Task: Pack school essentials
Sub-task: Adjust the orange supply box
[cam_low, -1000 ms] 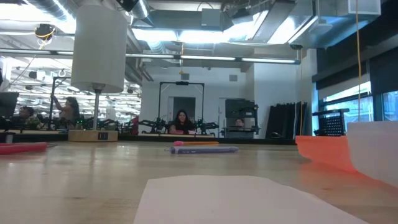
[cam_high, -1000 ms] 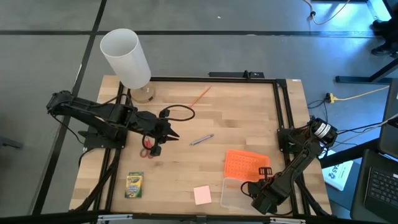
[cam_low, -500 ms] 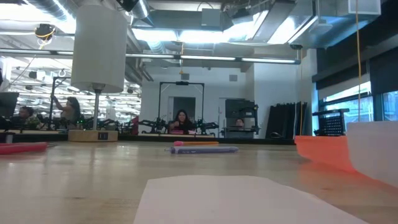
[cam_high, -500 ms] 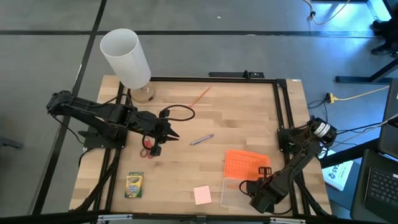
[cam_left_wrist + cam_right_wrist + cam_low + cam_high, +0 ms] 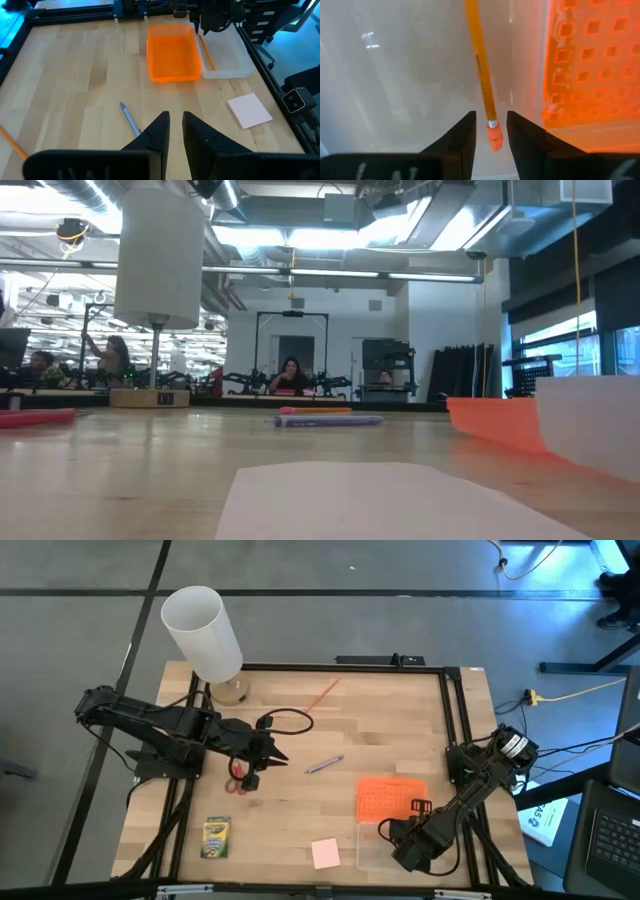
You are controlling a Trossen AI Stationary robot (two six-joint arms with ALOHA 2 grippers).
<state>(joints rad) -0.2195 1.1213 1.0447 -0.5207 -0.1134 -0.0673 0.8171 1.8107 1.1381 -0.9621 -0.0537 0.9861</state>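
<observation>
My right gripper [image 5: 398, 833] points down into the clear box [image 5: 372, 852] at the table's near right and is open. A yellow pencil [image 5: 482, 75] lies in the box, its orange eraser end between the fingers, apart from both. The orange lid [image 5: 392, 798] lies beside the box on its far side. My left gripper [image 5: 283, 759] hangs slightly open and empty over the table's left middle, with the red scissors [image 5: 237, 780] below the arm. The blue-grey pen [image 5: 324, 764], crayon box [image 5: 215, 836], pink sticky pad [image 5: 325, 853] and a second pencil [image 5: 322, 693] lie flat on the table. My right gripper stands inside the clear box with its fingers [image 5: 465, 135] on either side of the pencil's eraser end [image 5: 494, 139]. Whether a finger touches the box's wall or floor, I cannot tell.
A tall white cylinder [image 5: 203, 632] stands on a base at the far left corner. A black frame [image 5: 455, 730] runs along the table's right and far edges. The second pencil lies between the pen and the far edge.
My right gripper has gone a little toward the table's left edge. The clear box and the orange lid have slid the same way with it, both staying flat on the table.
</observation>
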